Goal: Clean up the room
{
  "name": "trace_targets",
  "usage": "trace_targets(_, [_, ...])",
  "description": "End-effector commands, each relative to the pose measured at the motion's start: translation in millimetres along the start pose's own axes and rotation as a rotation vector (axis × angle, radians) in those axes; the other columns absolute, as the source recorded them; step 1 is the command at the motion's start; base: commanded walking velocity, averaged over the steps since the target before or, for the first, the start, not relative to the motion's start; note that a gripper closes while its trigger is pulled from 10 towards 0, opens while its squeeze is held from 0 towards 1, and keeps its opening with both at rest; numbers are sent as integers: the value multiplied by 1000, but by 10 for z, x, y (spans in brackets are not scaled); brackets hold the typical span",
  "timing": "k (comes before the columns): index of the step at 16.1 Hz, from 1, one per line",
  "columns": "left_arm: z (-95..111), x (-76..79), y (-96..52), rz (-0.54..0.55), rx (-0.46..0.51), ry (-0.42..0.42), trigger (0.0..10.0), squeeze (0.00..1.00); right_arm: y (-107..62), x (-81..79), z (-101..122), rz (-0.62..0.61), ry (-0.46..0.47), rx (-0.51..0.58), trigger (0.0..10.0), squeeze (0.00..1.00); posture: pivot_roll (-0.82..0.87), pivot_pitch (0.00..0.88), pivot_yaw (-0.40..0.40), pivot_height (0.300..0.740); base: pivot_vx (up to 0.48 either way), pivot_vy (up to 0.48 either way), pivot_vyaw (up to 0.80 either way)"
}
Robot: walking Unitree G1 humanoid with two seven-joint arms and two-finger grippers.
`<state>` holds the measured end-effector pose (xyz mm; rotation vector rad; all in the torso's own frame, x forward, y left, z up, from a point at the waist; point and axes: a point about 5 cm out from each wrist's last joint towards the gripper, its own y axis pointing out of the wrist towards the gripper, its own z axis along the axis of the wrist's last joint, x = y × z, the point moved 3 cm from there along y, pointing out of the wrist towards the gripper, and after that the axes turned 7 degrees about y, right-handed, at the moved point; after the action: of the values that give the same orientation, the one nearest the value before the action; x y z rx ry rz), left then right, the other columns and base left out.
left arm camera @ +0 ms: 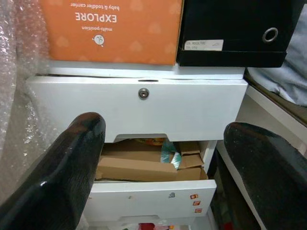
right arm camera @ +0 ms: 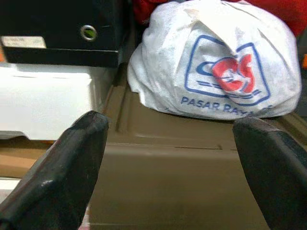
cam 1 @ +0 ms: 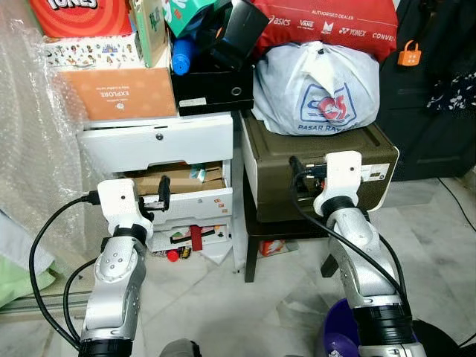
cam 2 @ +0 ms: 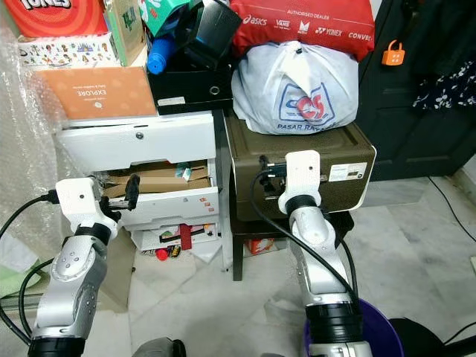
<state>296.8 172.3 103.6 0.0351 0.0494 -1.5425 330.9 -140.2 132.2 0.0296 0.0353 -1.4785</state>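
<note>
Silver arms rise from the near edge, both raised. The left pincer [cam 1: 160, 199] hangs at about 9 o'clock in front of a white drawer unit [cam 1: 160, 145], its fingers [left arm camera: 72, 163] spread wide with nothing between them. The right pincer [right arm camera: 168, 167] at 3 o'clock faces a brown box [cam 1: 275, 160], also gaping wide and empty.

A purple bin [cam 2: 387, 327] sits at 5 o'clock by the right arm. The unit's middle drawer [cam 1: 190, 199] stands pulled out, stuffed with folded cardboard [left arm camera: 134, 165]. Below it, at floor level, small red items [cam 1: 195, 238] lie jumbled.

On top of the brown box rests a knotted white plastic bag [cam 1: 320, 89] with a blue and red logo. The drawer unit carries an orange carton [cam 1: 119, 93] and a black file box [cam 1: 212, 89]. Bubble wrap [cam 1: 37, 134] hangs at far 9 o'clock, and a red bag [cam 1: 335, 22] lies behind at 12.
</note>
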Motion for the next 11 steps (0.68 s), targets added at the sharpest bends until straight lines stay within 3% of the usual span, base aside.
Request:
trace_targets(1, [18, 25, 2, -32, 9, 5, 10000, 0, -6, 10, 21, 7, 16, 10, 10000, 0, -151, 0, 4, 740, 0, 0, 0])
trace_targets(3, [32, 44, -2, -46, 17, -1, 10000, 0, -8, 3, 13, 10, 44, 5, 10000, 0, -153, 0, 5, 740, 0, 0, 0])
trace_targets(11, [52, 77, -2, -76, 29, -8, 10000, 0, -10, -5, 39, 16, 69, 19, 10000, 0, -154, 0, 7, 740, 357, 0, 0])
